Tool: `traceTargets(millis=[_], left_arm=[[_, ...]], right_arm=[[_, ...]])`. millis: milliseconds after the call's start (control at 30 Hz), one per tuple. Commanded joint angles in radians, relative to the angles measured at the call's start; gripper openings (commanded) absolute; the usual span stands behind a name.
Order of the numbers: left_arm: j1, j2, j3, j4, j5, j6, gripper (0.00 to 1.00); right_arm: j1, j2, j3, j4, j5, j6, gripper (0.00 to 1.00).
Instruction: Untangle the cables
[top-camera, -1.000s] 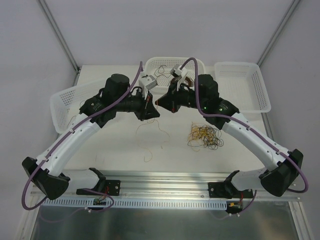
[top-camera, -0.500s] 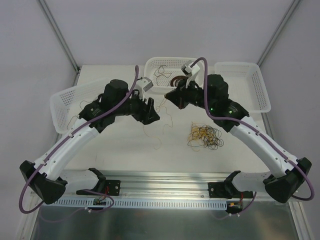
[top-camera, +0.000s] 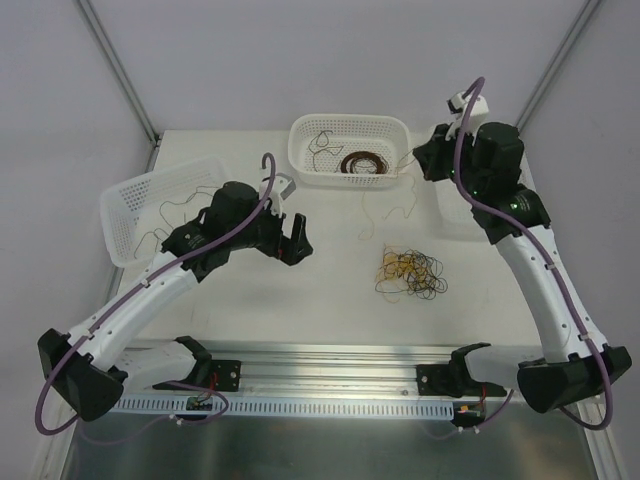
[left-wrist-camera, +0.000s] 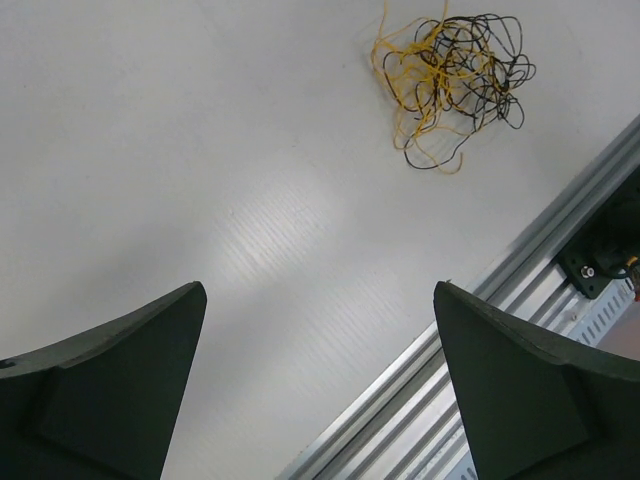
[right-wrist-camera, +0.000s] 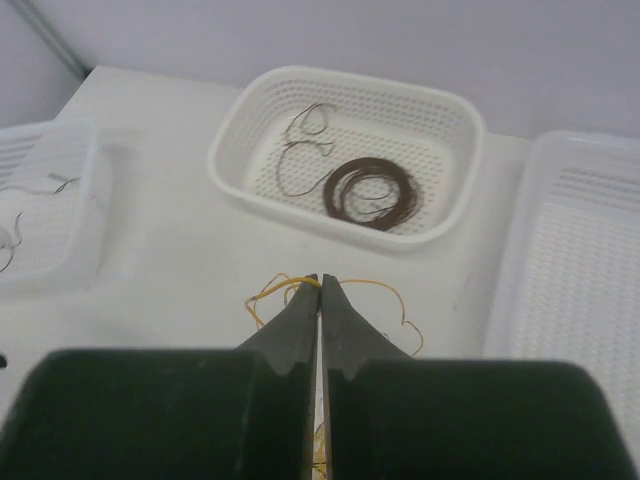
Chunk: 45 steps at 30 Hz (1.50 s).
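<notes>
The right gripper (right-wrist-camera: 320, 287) is closed tight. A yellow strand (right-wrist-camera: 372, 285) loops out on both sides of its tips and seems pinched there, though the fingers hide the exact spot. The left gripper (left-wrist-camera: 318, 290) is spread wide over the table (left-wrist-camera: 200, 150), holding nothing. The cables (top-camera: 411, 272) lie in a loose clump of curly black and yellow wire near the table's front, right of centre. A dark brown coil (top-camera: 364, 163) sits in the middle basket (top-camera: 297, 150). In the top view the arm covers most of the right basket (right-wrist-camera: 590, 250).

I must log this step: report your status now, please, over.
Left gripper open, empty. Right gripper shut on yellow strand. Tangled clump on table, apart from both. Nothing blocking.
</notes>
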Motion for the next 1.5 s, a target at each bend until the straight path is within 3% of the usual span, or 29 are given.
traceTargets(millis=[0, 167, 433, 800, 1133, 1267, 1367, 1467], left_arm=[[0.001, -0.009, -0.050, 0.039, -0.055, -0.034, 0.99], [0.001, 0.027, -0.102, 0.045, -0.081, -0.080, 0.99], [0.001, 0.080, -0.161, 0.048, -0.075, -0.172, 0.99], [0.003, 0.112, -0.162, 0.052, -0.052, -0.217, 0.99], [0.003, 0.143, -0.159, 0.057, -0.044, -0.244, 0.99], [0.003, 0.127, -0.174, 0.057, -0.051, -0.252, 0.99], [0.001, 0.126, -0.182, 0.057, -0.050, -0.263, 0.99], [0.003, 0.133, -0.184, 0.060, -0.048, -0.269, 0.99]], right_arm=[[-0.079, -0.028, 0.103, -0.035, 0.114, -0.020, 0.01], [-0.239, 0.030, 0.200, -0.072, 0.196, 0.004, 0.01], [-0.446, 0.185, 0.222, 0.029, 0.220, 0.066, 0.01], [-0.645, 0.418, 0.248, 0.160, 0.107, 0.239, 0.01], [-0.688, 0.619, 0.346, 0.095, 0.085, 0.308, 0.01], [-0.727, 0.601, 0.278, 0.210, -0.030, 0.407, 0.01], [-0.727, 0.623, 0.317, 0.186, -0.039, 0.403, 0.01], [-0.727, 0.683, 0.390, 0.117, -0.083, 0.399, 0.11]])
